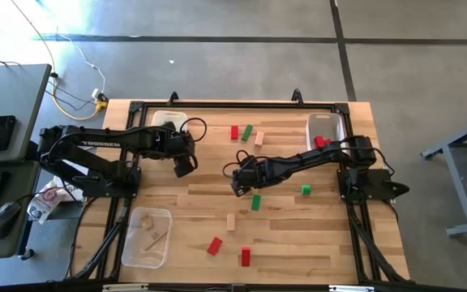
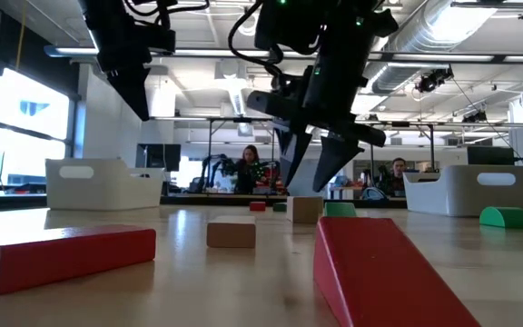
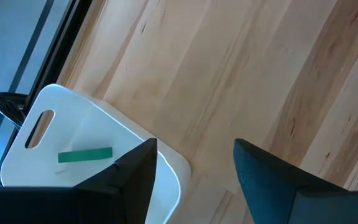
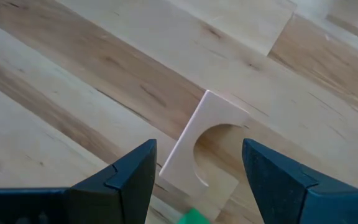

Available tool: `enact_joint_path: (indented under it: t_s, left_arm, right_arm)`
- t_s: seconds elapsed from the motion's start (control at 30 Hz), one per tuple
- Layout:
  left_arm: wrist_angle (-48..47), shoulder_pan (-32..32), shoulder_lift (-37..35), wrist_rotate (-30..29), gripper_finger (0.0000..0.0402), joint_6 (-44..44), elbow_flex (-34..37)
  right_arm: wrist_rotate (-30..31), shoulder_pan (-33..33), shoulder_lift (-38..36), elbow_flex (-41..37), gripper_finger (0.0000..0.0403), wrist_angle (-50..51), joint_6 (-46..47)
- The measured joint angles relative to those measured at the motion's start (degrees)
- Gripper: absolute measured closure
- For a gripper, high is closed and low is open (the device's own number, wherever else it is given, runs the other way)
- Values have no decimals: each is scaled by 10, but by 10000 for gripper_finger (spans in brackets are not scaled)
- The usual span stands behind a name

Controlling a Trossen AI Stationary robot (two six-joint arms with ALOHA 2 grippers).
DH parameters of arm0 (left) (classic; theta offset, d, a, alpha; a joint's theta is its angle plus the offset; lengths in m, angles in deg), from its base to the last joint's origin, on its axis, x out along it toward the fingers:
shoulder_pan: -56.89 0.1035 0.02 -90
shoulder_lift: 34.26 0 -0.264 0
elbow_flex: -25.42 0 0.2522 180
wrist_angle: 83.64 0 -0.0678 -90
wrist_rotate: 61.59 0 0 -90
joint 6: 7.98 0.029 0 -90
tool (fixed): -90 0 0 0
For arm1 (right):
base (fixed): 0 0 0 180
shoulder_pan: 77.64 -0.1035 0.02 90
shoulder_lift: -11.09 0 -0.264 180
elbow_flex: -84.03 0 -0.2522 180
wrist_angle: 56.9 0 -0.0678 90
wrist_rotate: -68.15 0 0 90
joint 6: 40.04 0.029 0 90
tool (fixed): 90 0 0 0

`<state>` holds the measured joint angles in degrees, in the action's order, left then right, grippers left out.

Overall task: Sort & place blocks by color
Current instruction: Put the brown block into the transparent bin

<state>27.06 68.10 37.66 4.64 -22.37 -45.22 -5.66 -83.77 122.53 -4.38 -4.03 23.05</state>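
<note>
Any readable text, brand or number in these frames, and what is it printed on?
"TROSSEN": white lettering along the left arm, seen in the high view; small but just legible.
Nothing else can be read: the blocks, the bins and the table carry no visible markings, and the room behind in the low view shows no legible signs.

Table (image 1: 298, 235): light wood planks with visible grain streaks, smooth satin finish. Frame (image 1: 217, 104) around the table: dark metal, matt.

Arch block (image 4: 194, 152): plain unpainted light wood, matt, smooth faces. Red bar (image 2: 57, 254) on the table: painted wood, flat opaque coat with a slight sheen. Green bar (image 3: 86, 155): painted wood, lying in the white bin (image 3: 166, 180).

White bin: smooth plastic, faintly glossy. Clear bin (image 1: 146, 237) at the table's edge: transparent plastic.

Left gripper (image 3: 194, 171) and right gripper (image 4: 197, 171): dark matt plastic fingers.
</note>
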Motion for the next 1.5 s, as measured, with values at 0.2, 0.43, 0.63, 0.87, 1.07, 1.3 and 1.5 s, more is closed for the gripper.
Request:
enact_joint_path:
  t_s: [0.2, 0.43, 0.63, 0.87, 1.07, 1.3, 1.5]
  left_arm:
    - [0, 0, 0, 0, 202, 0, 0]
    - [0, 0, 0, 0, 202, -3, 0]
    - [0, 0, 0, 0, 202, -4, 0]
    - [0, 0, 0, 0, 202, -4, 0]
    - [1, 0, 0, 7, 202, -4, 0]
    - [1, 0, 0, 7, 202, -4, 0]
    - [2, 0, 3, 7, 202, -5, 0]
  right_arm:
    - [8, 0, 6, 0, 180, -3, 10]
    - [-4, 0, 41, 0, 208, -19, -1]
    - [-3, 0, 45, 0, 254, -21, -19]
    - [-16, 0, 43, 2, 360, -26, -71]
    - [-28, -4, 43, 2, 378, -63, -123]
    - [-25, -23, 34, 1, 368, -73, -148]
    - [9, -48, 3, 1, 378, -81, -187]
